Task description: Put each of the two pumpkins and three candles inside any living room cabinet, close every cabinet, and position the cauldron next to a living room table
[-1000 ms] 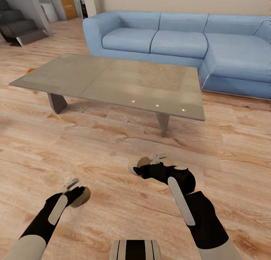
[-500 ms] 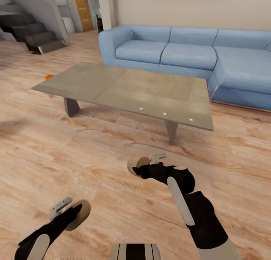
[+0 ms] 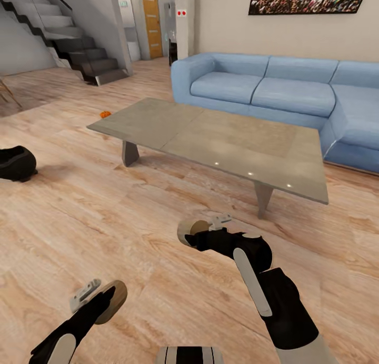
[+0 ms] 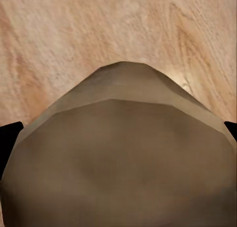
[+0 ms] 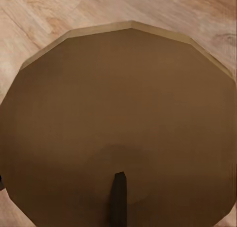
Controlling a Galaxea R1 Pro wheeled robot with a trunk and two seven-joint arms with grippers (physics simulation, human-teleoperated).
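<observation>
My left gripper (image 3: 101, 299) hangs low over the floor, shut on a tan candle (image 3: 111, 301). Its rounded side looms close in the left wrist view (image 4: 118, 158). Further forward, my right gripper (image 3: 202, 233) is shut on a second candle (image 3: 190, 232), whose flat top and dark wick face the right wrist camera (image 5: 118, 118). The black cauldron (image 3: 16, 164) sits on the floor at the far left. A small orange pumpkin (image 3: 105, 114) lies on the floor beyond the table's (image 3: 173, 127) left end. The cabinet is out of view.
The low grey table stands ahead on the wooden floor, with a blue corner sofa (image 3: 273, 92) behind it. Dark stairs (image 3: 79, 53) rise at the back left beside an orange door (image 3: 150, 19). Open floor lies between me and the table.
The whole picture has shifted right and down, so the camera has turned left and tilted up. The cauldron has come into view. My left arm has dropped lower with its candle.
</observation>
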